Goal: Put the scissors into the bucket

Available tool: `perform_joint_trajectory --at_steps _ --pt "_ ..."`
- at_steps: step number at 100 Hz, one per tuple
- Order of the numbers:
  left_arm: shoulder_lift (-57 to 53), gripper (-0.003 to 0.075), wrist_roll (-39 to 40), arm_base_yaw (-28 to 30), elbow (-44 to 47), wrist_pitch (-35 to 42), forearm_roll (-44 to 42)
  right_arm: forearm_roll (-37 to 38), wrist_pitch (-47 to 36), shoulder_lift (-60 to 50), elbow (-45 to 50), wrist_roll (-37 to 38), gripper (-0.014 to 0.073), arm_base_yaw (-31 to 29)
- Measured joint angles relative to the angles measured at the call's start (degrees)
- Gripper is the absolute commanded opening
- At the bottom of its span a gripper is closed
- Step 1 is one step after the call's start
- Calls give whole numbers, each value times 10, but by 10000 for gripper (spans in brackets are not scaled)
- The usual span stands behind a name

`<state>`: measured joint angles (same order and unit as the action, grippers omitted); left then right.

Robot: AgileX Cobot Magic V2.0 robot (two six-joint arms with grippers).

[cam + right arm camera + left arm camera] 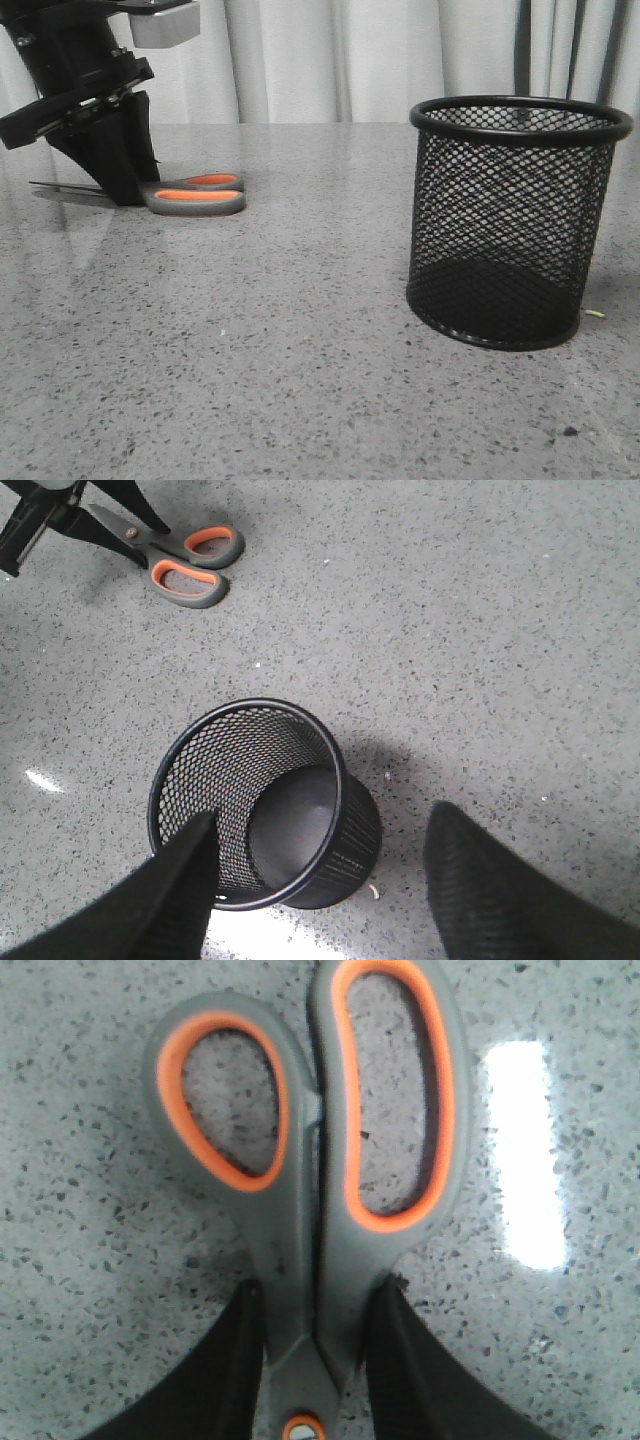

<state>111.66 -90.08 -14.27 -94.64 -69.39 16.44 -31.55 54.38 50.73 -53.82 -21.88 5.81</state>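
Note:
The scissors (195, 196) lie flat on the grey speckled table at the far left, handles pointing right and the thin blades (55, 186) pointing left. My left gripper (125, 188) is down on them. In the left wrist view its two black fingers press both sides of the grey shank (305, 1270) just behind the orange pivot, so the left gripper (320, 1290) is shut on the scissors. The black mesh bucket (515, 220) stands upright and empty at the right. My right gripper (325, 820) is open above the bucket (355, 850). The right wrist view also shows the scissors (185, 565).
A pale curtain (350, 60) hangs behind the table's far edge. A small light scrap (595, 314) lies by the bucket's base, and a dark speck (570, 432) lies near the front right. Bare tabletop (300, 300) separates scissors and bucket.

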Motion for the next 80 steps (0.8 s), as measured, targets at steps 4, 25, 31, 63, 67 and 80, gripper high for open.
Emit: perform_joint_trajectory --at_steps 4,25,31,63,67,80 --pt "0 -2 0 0 0 0 0 0 0 0 0 0 405 0" --pt "0 -2 0 0 0 0 1 0 0 0 0 0 405 0" --pt "0 -2 1 0 0 0 1 0 0 0 0 0 405 0" --pt "-17 -2 16 -1 5 -2 -10 0 0 0 0 0 405 0" --pt "-27 -2 17 -1 6 -3 -13 0 0 0 0 0 405 0" --pt "-71 -2 19 -1 6 -5 -23 0 0 0 0 0 405 0"
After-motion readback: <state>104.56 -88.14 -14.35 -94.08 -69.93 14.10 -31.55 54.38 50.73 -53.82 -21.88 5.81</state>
